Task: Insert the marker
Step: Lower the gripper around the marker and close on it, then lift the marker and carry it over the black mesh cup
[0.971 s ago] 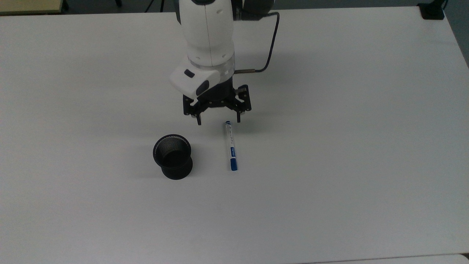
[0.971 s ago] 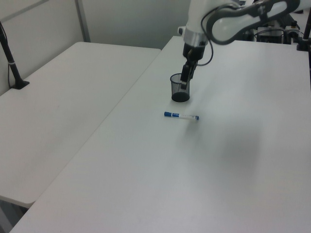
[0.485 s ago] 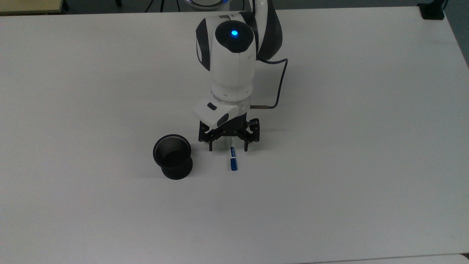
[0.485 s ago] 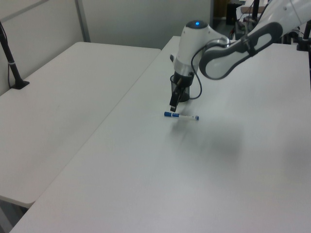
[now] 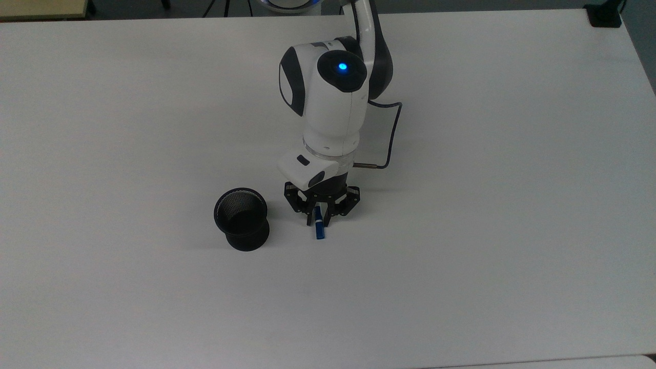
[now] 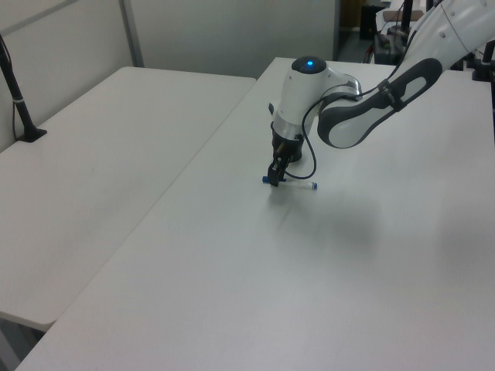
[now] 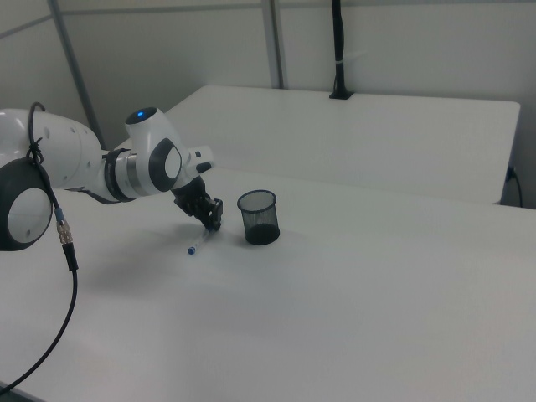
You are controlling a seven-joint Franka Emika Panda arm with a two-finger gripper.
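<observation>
The marker (image 5: 320, 231) lies flat on the white table (image 5: 461, 266), its blue cap end sticking out toward the top view's bottom. My gripper (image 5: 319, 221) points straight down over it, fingers closing toward the barrel from both sides. In the left view the gripper (image 6: 273, 179) sits at the marker's blue-capped end, and the white barrel (image 6: 302, 185) runs off to the left view's right. The black mesh cup (image 5: 241, 218) stands upright with its mouth open, just to the top view's left of the gripper. In the right view the cup (image 7: 258, 216) is to the right of the gripper (image 7: 208, 226).
A second white table (image 6: 100, 154) adjoins on the left view's left, with a black post (image 6: 19, 100) clamped to it. The arm's dark cable (image 5: 389, 133) loops beside the wrist. Bare tabletop surrounds the cup and marker.
The arm came down and toward the top view's bottom over the marker. The fingers, wide open a second ago, are closing toward the barrel. The cup has not moved.
</observation>
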